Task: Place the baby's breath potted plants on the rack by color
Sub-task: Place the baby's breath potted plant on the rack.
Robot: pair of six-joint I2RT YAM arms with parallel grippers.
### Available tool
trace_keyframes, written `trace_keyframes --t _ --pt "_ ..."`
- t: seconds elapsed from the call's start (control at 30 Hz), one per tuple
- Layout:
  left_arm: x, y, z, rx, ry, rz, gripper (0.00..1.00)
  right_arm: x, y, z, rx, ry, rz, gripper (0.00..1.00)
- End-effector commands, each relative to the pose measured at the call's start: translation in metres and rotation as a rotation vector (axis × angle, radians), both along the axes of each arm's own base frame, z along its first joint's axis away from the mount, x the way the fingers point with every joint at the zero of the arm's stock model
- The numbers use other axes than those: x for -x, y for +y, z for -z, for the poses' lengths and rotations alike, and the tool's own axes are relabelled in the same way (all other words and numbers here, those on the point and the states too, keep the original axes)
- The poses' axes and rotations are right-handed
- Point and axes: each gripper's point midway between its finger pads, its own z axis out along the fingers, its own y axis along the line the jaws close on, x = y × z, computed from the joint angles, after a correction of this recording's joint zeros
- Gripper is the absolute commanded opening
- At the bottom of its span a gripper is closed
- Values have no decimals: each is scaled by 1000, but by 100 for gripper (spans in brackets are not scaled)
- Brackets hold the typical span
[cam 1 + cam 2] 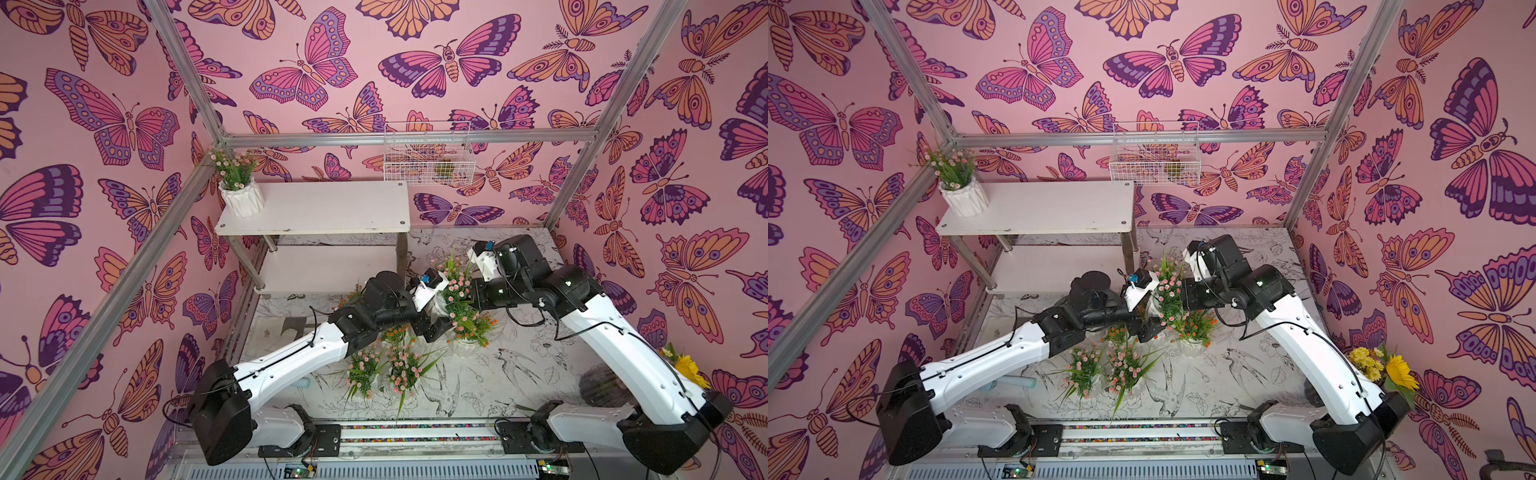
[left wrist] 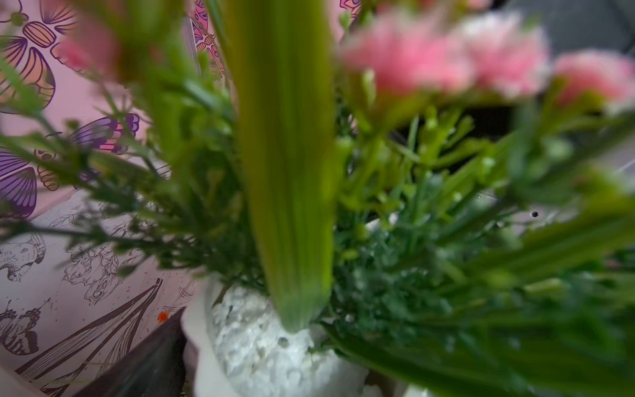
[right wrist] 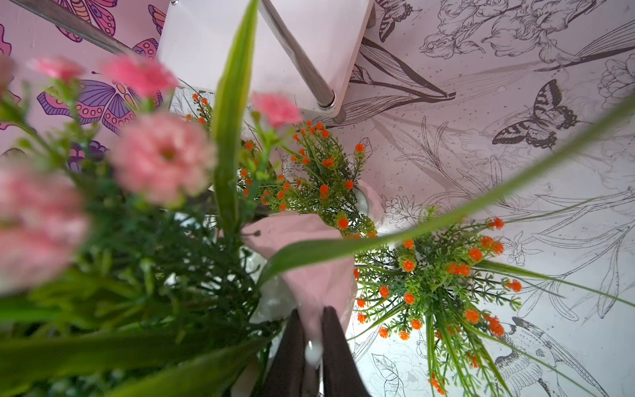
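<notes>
right hand [image 3: 312, 326]: jaws closed down on the rim of a pink-bloom pot [image 3: 309, 261], one finger inside and one outside. Rim pinch makes sense, since the spray overhangs the pot wall and blocks a side approach. In both top views that pot [image 1: 455, 286] sits mid-frame, between the two arms. It's off the worktop [image 1: 519, 374].

left hand [image 1: 436, 324]: jaws spread wide, gripping nothing. Left wrist view shows one dark finger [image 2: 147, 367] at lower left, just beside a pink-flowered pot's wall, likely the same one. The other finger is lost behind leaves. Reads as a handover setup: the rack [image 1: 324, 208] is upper left of frame, on the left arm's side and an awkward reach for the right.

Rack now: one pink pot [image 1: 241, 195] on the top tier's left corner, so I'd expect this one beside it and orange on the lower tier. On the worktop: two more pink pots [image 1: 363, 370] lower centre, orange pots [image 1: 473, 324] clustered around the hands.
</notes>
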Motion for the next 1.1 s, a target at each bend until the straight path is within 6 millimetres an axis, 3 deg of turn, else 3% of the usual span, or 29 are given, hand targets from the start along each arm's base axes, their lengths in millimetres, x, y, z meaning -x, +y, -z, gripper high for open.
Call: trace_keyframes --t 0.0,0.97,1.07 --pt "-3 -5 -15 37 -20 -4 100 -3 13 -29 -90 -72 -39 0" --pt "-11 -14 -13 66 -5 -22 100 3 28 -23 -182 -36 -77 0" --pt "-11 -14 -13 65 -10 -19 90 3 27 -21 -181 -36 -75 0"
